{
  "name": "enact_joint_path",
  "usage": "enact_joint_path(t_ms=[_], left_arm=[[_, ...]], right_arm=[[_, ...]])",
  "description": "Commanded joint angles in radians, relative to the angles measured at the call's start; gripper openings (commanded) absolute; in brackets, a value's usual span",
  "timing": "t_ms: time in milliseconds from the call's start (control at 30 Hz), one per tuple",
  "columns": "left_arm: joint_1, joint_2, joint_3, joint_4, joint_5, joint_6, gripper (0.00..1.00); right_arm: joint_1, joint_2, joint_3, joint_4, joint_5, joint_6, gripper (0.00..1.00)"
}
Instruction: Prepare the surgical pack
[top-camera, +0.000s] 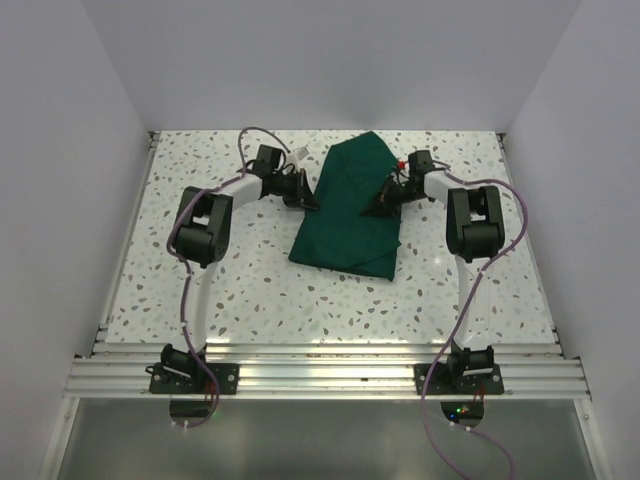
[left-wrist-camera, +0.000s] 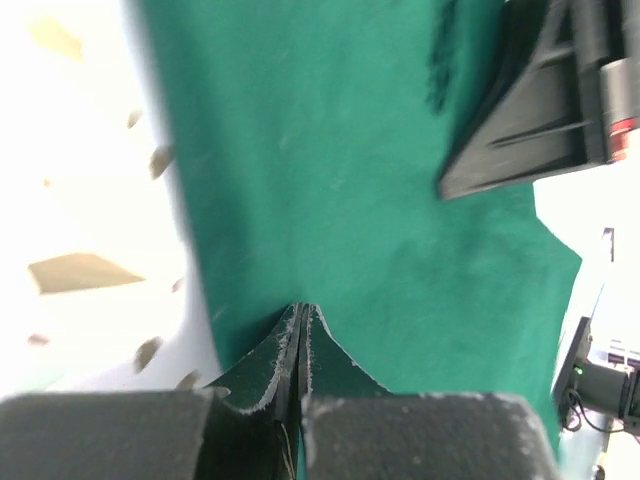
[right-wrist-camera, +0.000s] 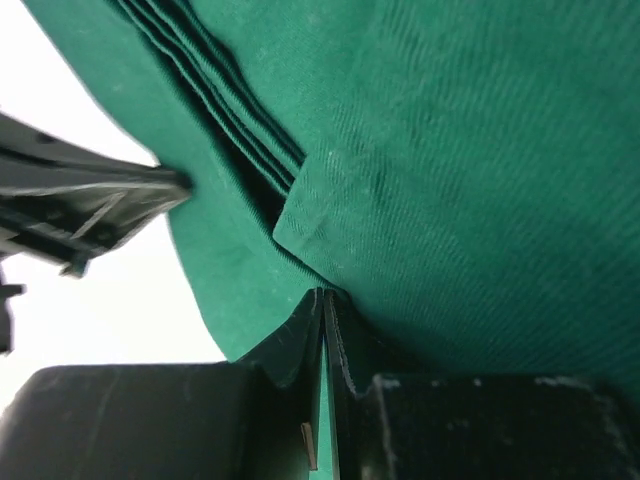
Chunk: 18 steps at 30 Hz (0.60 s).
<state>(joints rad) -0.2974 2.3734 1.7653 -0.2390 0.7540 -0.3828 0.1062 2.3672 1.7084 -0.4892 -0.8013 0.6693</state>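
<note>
- Two robot arms take hold of the dark green drape, which lies folded in a long bundle at the far middle of the speckled table
- The left gripper sits at the bundle's left edge, its jaws pressed together on a pinch of cloth, as its own wrist camera shows
- The right gripper reaches in over the bundle's right edge to the cloth well inside it; its jaws are also drawn tight, with a thin strip of green caught between them
- The step in hand looks to be the grasp that comes ahead of shifting and straightening the drape, an early stage in preparing the pack
- The next move likely calls for both arms to shift the drape left along the table together, evenly, so that neither pinch slips and the stacked folds seen from the right wrist stay closed as the drape is straightened
- No tray, scissors, forceps or gauze can be picked out; whether any lie wrapped inside the bundle cannot be told
- How many layers each gripper holds is hidden in the folds
- A small white item just beside the left wrist is too small to identify
- Both wrist views are filled with cloth, and the table in them is washed out to white
</note>
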Motion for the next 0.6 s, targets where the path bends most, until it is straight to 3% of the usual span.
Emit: enact_joint_path(t_ms=[0,200,400,567], left_arm=[[0.012,-0.020,-0.088,-0.002,-0.042,-0.013,0.00],[0.044,-0.042,-0.179,-0.048,-0.071,-0.002,0.00],[0.046,-0.147,-0.242,-0.063,-0.139,0.044,0.00],[0.044,-0.198,-0.155,-0.056,-0.136,0.039,0.00]], right_arm=[[0.006,0.032,0.040,-0.032,-0.003,-0.010,0.07],[0.052,0.101,0.123,-0.169,0.010,-0.114,0.07],[0.055,0.029,0.085,-0.069,-0.044,-0.053,0.08],[-0.002,-0.028,0.112,-0.028,-0.078,0.007,0.08]])
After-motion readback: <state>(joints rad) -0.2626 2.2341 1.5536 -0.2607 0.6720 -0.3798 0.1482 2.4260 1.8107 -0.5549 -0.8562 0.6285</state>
